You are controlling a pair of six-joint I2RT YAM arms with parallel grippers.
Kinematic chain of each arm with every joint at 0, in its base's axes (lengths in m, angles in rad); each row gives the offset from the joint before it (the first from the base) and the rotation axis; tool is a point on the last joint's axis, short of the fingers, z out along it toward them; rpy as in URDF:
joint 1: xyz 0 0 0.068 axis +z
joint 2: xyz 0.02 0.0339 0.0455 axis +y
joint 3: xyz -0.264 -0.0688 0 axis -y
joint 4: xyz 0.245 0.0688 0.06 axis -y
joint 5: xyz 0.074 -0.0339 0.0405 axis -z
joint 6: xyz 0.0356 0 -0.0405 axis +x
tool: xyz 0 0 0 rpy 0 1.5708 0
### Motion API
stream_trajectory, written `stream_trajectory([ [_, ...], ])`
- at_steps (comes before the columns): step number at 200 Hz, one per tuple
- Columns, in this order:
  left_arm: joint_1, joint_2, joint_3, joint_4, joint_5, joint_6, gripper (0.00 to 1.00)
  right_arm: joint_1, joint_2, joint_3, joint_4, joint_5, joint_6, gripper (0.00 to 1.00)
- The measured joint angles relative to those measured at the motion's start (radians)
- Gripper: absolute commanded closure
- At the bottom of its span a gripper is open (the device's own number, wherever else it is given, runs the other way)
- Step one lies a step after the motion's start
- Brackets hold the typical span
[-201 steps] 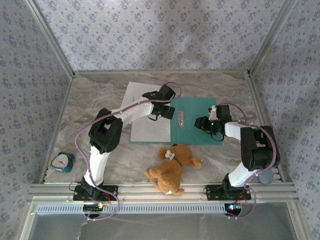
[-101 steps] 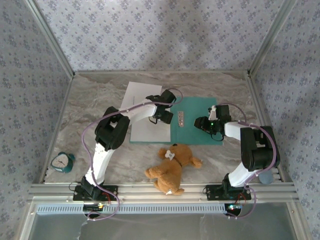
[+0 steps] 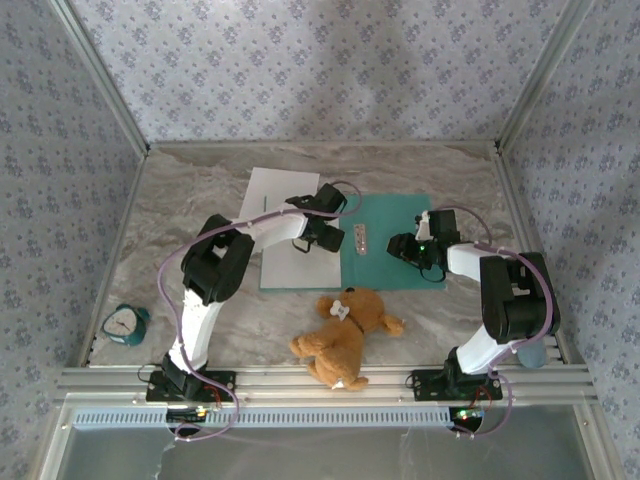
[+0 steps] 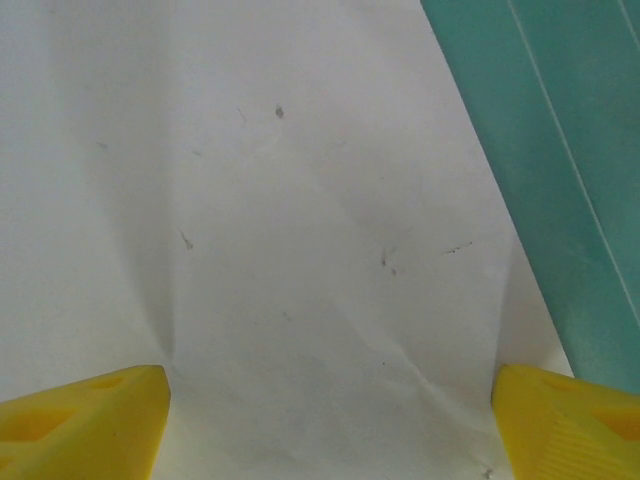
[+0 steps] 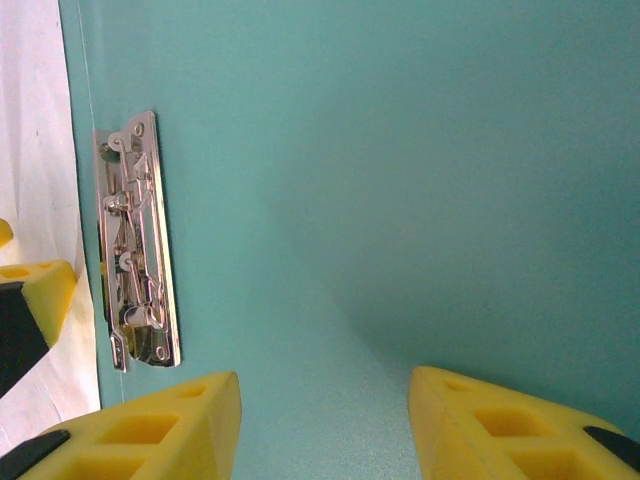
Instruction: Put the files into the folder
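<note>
Marbled tabletop [image 3: 180, 200], mid-frame: my left pincer [image 4: 330, 400] gapes empty over thin white paper sheets [image 4: 300, 200]; my right pincer [image 5: 325, 400] hangs half-open, empty, above teal card folder [image 5: 420, 150].

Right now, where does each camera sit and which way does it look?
Top external: fixed high behind the robot, looking down on the table; left arm and right arm show from their bases, with left tool and right tool.
Left wrist: on the left arm's wrist, facing down close at a white sheet and a strip of the folder; its yellow fingertips at the bottom corners.
Right wrist: on the right arm's wrist, facing down at the folder's metal clip; yellow fingertips at the bottom.
Shared: both wrist views catch folder and sheet.
</note>
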Motion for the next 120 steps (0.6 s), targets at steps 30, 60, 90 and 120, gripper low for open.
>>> stream_trajectory([
  [30, 0.000, -0.007, -0.011, 0.003, 0.011, 0.011, 0.16, 0.003, -0.003, -0.001, -0.001, 0.008, 0.006, 0.50],
  [60, 0.000, -0.009, -0.013, 0.002, 0.006, 0.009, 0.16, 0.008, -0.006, -0.003, -0.001, 0.014, 0.008, 0.50],
  [90, 0.001, -0.014, -0.021, 0.002, -0.006, -0.014, 0.16, 0.010, -0.008, -0.003, -0.002, 0.018, 0.012, 0.50],
  [120, 0.010, -0.031, -0.048, 0.010, -0.004, -0.042, 0.16, 0.014, -0.011, -0.006, -0.001, 0.021, 0.017, 0.50],
])
